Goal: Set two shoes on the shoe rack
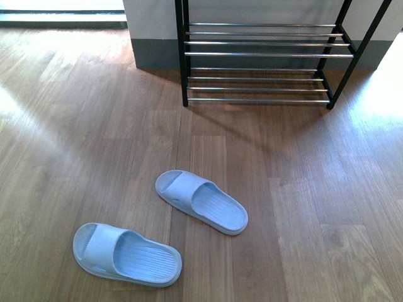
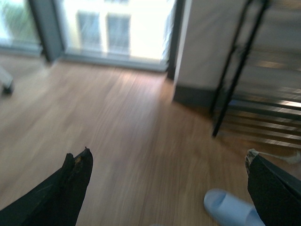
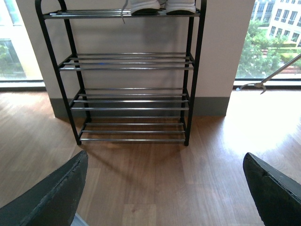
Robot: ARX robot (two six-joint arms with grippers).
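Two light-blue slides lie on the wooden floor in the front view, one (image 1: 201,201) nearer the shoe rack (image 1: 264,53) and one (image 1: 126,253) at the front left. Neither arm shows there. In the blurred left wrist view my left gripper (image 2: 167,157) is open above bare floor, with one slide (image 2: 230,209) near its one finger and the rack (image 2: 263,108) beyond. My right gripper (image 3: 165,160) is open, facing the rack (image 3: 131,101) over bare floor. White soles of a pair of shoes (image 3: 162,6) show on the rack's top shelf.
The rack stands against a white wall pillar (image 1: 151,31) with a grey skirting. Bright floor-level windows (image 2: 117,28) flank it. A thin pale rod (image 3: 275,75) leans by the right-hand window. A small wheeled foot (image 2: 5,82) shows at one edge of the left wrist view.
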